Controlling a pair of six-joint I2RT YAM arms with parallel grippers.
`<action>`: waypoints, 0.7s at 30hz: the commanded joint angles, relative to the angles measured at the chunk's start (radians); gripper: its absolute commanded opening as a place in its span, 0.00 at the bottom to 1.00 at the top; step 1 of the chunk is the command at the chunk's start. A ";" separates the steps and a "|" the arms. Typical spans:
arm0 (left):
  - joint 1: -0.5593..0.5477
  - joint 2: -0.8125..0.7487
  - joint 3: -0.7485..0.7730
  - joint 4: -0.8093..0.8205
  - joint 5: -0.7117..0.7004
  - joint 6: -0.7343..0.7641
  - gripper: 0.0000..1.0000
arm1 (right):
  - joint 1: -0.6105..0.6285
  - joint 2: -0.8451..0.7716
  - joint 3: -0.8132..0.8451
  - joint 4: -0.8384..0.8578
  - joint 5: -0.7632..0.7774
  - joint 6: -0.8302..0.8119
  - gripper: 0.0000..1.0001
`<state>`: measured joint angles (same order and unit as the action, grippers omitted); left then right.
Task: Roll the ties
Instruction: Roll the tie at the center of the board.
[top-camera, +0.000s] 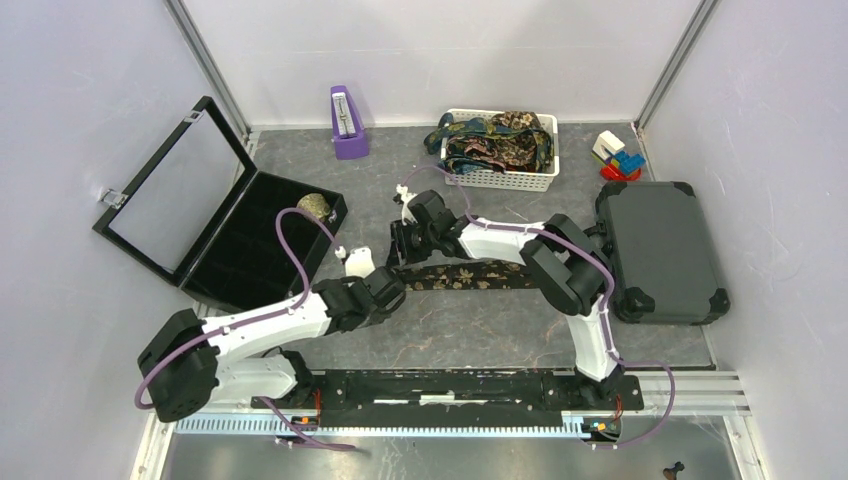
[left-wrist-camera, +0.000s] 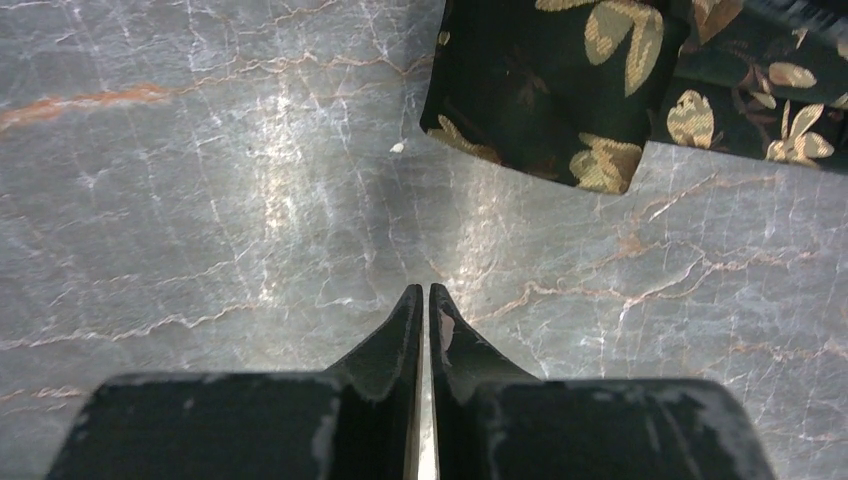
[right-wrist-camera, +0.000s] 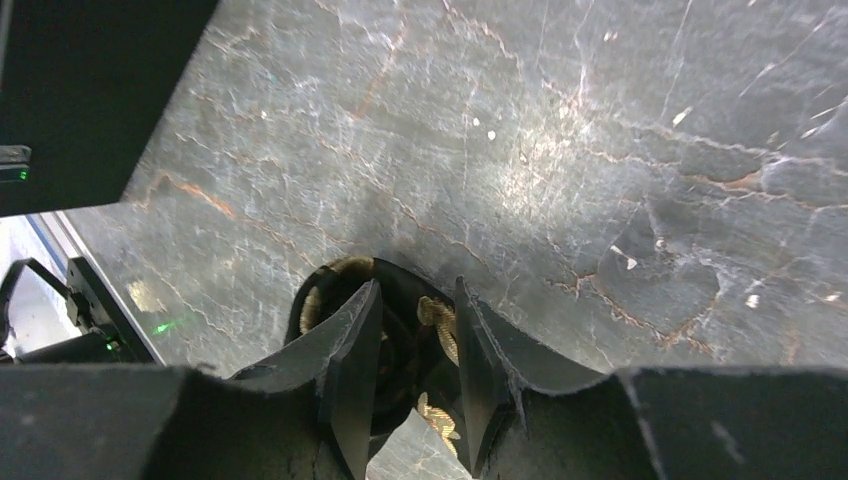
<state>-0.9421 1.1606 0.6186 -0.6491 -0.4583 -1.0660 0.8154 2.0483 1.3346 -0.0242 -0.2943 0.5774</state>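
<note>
While the dark floral tie (top-camera: 470, 275) is lying flat on the worktop (top-camera: 480, 330) near the grey case (top-camera: 660, 250), we are seeing the right end effector (right-wrist-camera: 418, 290) grasping its rolled-up end, the end farthest from the case. Gold leaf print is showing on it. The left end effector (left-wrist-camera: 421, 292) is hovering clenched on nothing, low over bare worktop, close to that same far end but not touching fabric. More ties (top-camera: 495, 145) are sitting heaped in a white basket (top-camera: 500, 182) just past the case's far corner.
</note>
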 joint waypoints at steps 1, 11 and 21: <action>0.027 0.015 -0.036 0.166 0.013 -0.060 0.10 | -0.002 0.044 0.062 -0.011 -0.053 -0.016 0.39; 0.082 0.098 -0.063 0.285 0.040 -0.037 0.08 | -0.017 0.097 0.103 -0.028 -0.061 -0.041 0.39; 0.103 0.132 -0.073 0.346 0.009 -0.031 0.07 | -0.033 0.080 0.047 -0.015 -0.078 -0.047 0.38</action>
<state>-0.8516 1.2785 0.5529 -0.3733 -0.4160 -1.0779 0.7856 2.1311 1.4040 -0.0692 -0.3416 0.5407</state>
